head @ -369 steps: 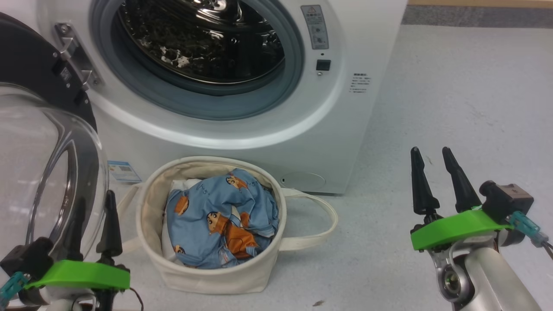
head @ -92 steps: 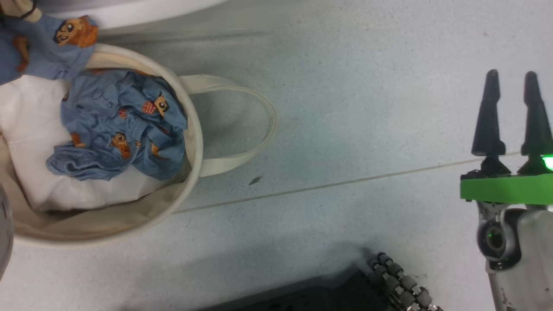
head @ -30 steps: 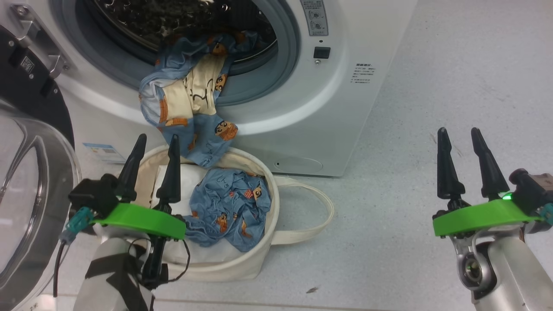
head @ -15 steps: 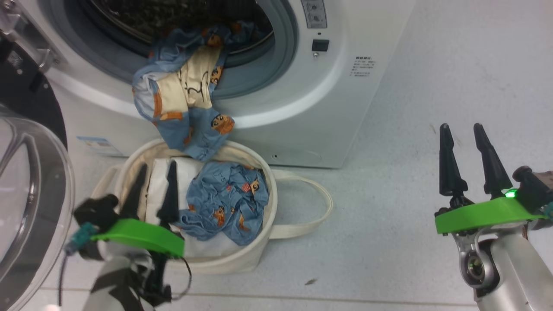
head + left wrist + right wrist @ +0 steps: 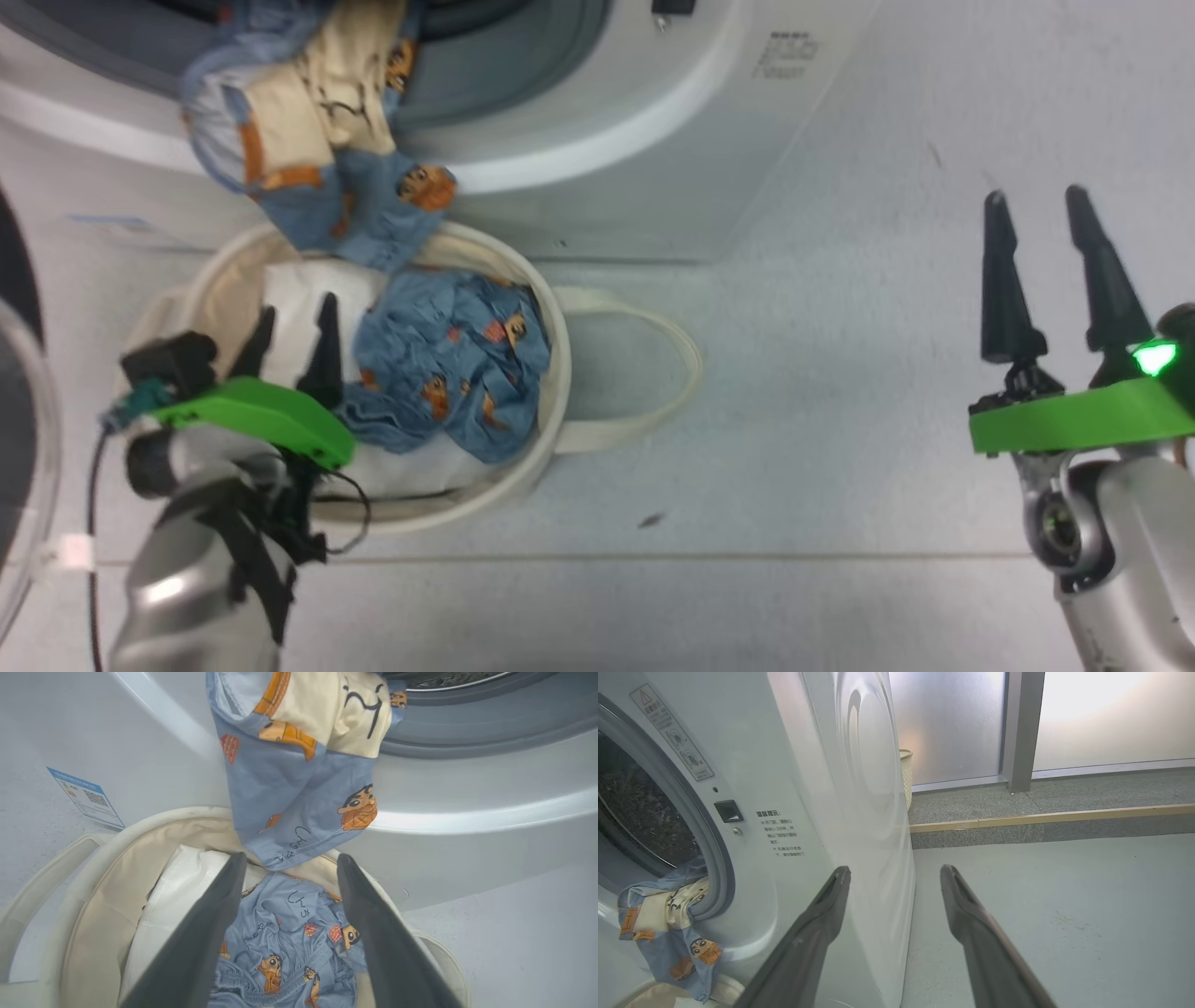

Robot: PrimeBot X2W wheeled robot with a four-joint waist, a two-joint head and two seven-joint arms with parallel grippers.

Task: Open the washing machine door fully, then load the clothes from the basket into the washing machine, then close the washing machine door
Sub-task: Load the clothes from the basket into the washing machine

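I have the left pincer [image 5: 297,308] hanging over the left side of the basket [image 5: 439,511], fingers spread as wide as they go and holding nothing. From its own camera the two fingers frame the crumpled blue garment [image 5: 289,933] lying in the basket on top of the white padding [image 5: 173,882]. A second blue garment [image 5: 327,168] hangs from the mouth of the washing machine [image 5: 653,121] just behind the basket, its lower end dangling to the basket's back rim, so I judge it only half loaded. The door [image 5: 19,439] stands swung out to the left of the basket, so the opening looks done. The right pincer [image 5: 1034,194] is well to the right of the basket over the floor [image 5: 794,467], also wide open and empty. The step in hand, as I read it, is picking up the garment in the basket. I would bring the fingers down onto the thick bunch of folds in the middle of the cloth, not a thin edge, and stop short of the padding so it isn't pinched too. I'd keep clear of the dangling piece, since snagging it could drag it out of the machine, and lift straight up before swinging toward the opening.
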